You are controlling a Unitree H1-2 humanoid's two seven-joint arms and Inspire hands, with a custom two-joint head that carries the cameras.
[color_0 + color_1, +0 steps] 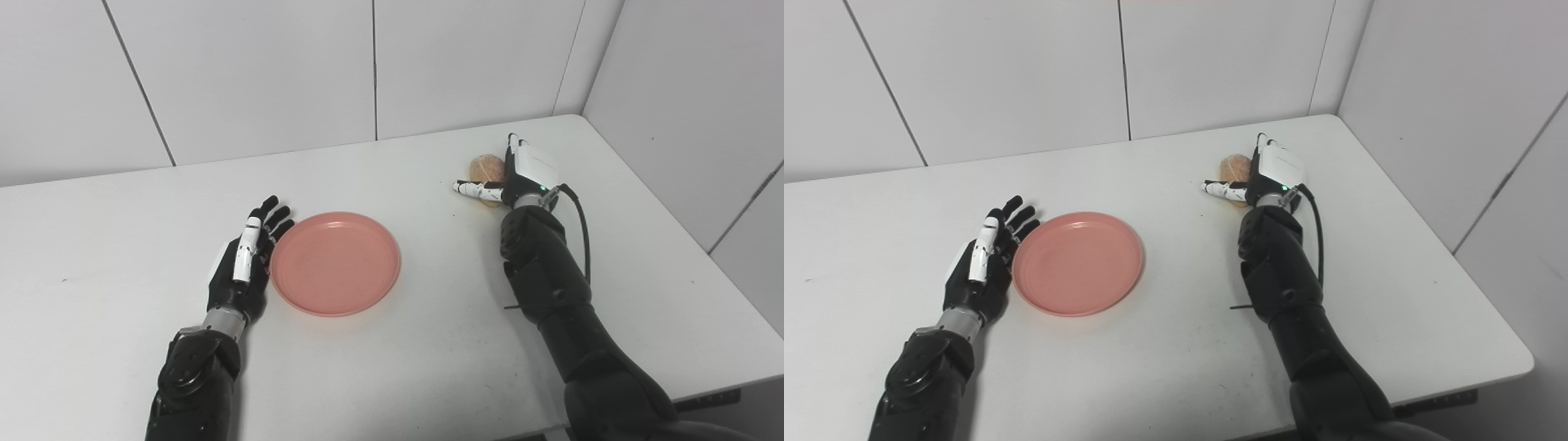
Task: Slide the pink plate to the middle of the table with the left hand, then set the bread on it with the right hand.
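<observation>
My right hand (520,174) cupped round bread (486,168), far right of plate (335,263); grip closure cannot tell. Left hand (245,260) spread flat, touching plate's left rim. Bread looks soft, light; take round sides, squeeze gently.

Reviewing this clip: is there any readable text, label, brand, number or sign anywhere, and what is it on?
None can be read.
pink plate: plain, no print.
bread: no wrapper or label.
right hand: white back cover, blank; a small green light, no lettering visible.
left hand: black and white shells, no marking visible.
table and wall panels: bare white, no signs.
</observation>
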